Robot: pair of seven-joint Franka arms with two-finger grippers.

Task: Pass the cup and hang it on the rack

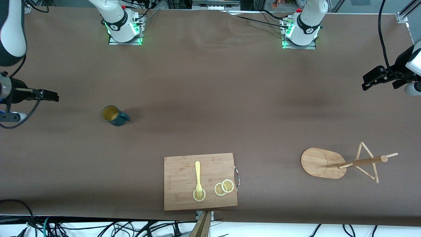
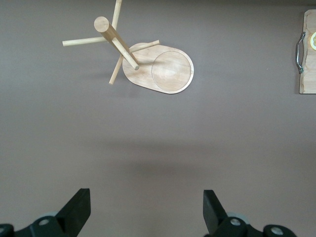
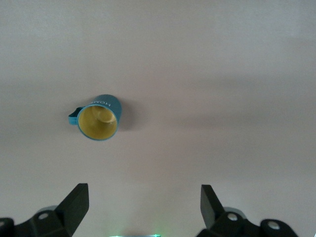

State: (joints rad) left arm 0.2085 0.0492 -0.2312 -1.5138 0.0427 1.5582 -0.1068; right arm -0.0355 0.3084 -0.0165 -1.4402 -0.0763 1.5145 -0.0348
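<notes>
The dark teal cup [image 1: 114,116] with a yellow inside stands upright on the brown table toward the right arm's end. It also shows in the right wrist view [image 3: 99,118]. The bamboo rack [image 1: 342,162] stands toward the left arm's end, nearer the front camera; its oval base, post and pegs show in the left wrist view [image 2: 148,61]. My right gripper [image 1: 49,95] hangs open and empty in the air at the right arm's end of the table, apart from the cup. My left gripper [image 1: 370,82] hangs open and empty at the left arm's end, well away from the rack.
A rectangular wooden cutting board [image 1: 200,181] with a yellow fork [image 1: 198,176] and lemon slices [image 1: 224,187] lies at the table's near edge, between cup and rack. Its metal handle shows in the left wrist view [image 2: 299,52]. Cables run along the near edge.
</notes>
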